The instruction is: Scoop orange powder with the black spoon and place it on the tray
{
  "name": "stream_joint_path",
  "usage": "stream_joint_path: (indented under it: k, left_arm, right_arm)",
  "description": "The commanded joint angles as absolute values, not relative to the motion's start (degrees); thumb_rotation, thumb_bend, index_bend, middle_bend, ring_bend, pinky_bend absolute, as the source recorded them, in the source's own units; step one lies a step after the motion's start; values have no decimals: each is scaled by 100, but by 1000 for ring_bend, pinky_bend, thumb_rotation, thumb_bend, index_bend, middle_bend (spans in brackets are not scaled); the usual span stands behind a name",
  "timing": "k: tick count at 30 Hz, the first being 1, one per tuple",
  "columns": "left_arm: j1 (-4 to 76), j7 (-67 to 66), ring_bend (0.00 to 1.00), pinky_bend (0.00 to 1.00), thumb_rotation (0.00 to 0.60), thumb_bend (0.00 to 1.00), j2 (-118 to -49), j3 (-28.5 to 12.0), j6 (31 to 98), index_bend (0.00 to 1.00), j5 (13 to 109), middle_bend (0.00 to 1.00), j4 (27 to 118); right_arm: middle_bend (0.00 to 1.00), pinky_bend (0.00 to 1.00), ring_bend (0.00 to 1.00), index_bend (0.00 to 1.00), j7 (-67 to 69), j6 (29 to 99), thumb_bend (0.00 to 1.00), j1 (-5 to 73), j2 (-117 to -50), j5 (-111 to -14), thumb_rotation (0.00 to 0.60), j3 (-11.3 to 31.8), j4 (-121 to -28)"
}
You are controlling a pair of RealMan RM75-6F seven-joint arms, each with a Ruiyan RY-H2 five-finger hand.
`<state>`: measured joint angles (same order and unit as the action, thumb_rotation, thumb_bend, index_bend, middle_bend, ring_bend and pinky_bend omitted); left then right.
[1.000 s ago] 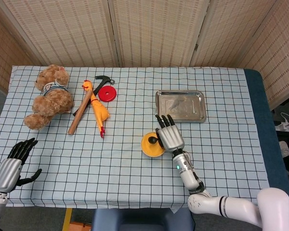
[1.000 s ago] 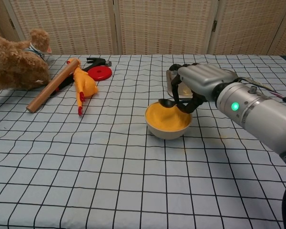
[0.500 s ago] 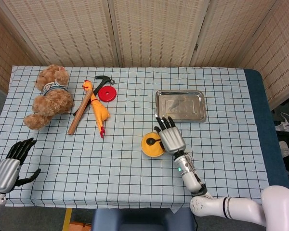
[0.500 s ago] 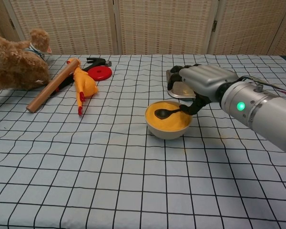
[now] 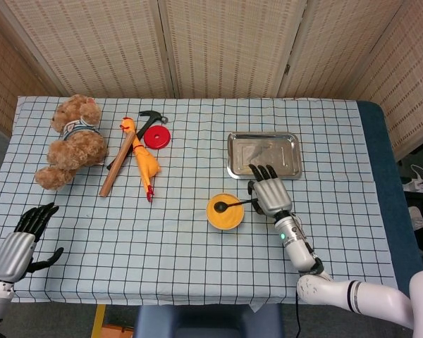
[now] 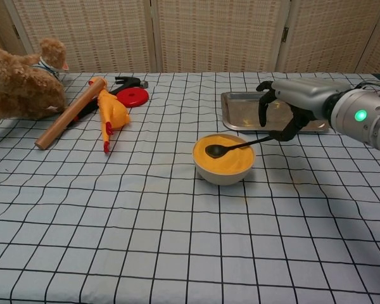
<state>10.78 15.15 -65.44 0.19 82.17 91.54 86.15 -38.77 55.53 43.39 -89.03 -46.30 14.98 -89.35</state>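
Note:
A white bowl of orange powder stands mid-table. The black spoon lies with its head on the powder and its handle rising to the right. My right hand sits right of the bowl and has let go of the handle. The metal tray lies just beyond the bowl, behind that hand, and looks bare. My left hand hovers at the front left table edge, fingers apart, holding nothing; only the head view shows it.
At the back left lie a teddy bear, a wooden stick, a rubber chicken, a hammer and a red disc. Checked cloth covers the table.
My right hand has drawn back to the right, off the bowl, having let go of the spoon. The spoon's head has come down onto the powder. The left hand has barely moved.

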Motion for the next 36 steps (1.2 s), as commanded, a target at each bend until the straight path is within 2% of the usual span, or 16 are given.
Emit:
stream_joint_path:
  k: [1,18,36]
  left_arm:
    - [1092,1505,0,46,600,332,-6552,21,8186,0,9139,0,8606]
    - [1106,1542,0,47,600,337,-6563,25,8143,0,9110,0,8576]
    - [1102,1567,0,46,600,337,-6558,31,8169,0,9124,0,8578]
  right_arm:
    - [0,0,0,481,-3982,5274,326,4587,-8699,-4183,600,1537,-8980]
    - [0,0,0,470,-3908,4550,326,5279,-8313,-2910,600,1258,-8856]
    - [0,0,0,528,-3575,4574,326,5653,-8275,-2653,600,903,-8807]
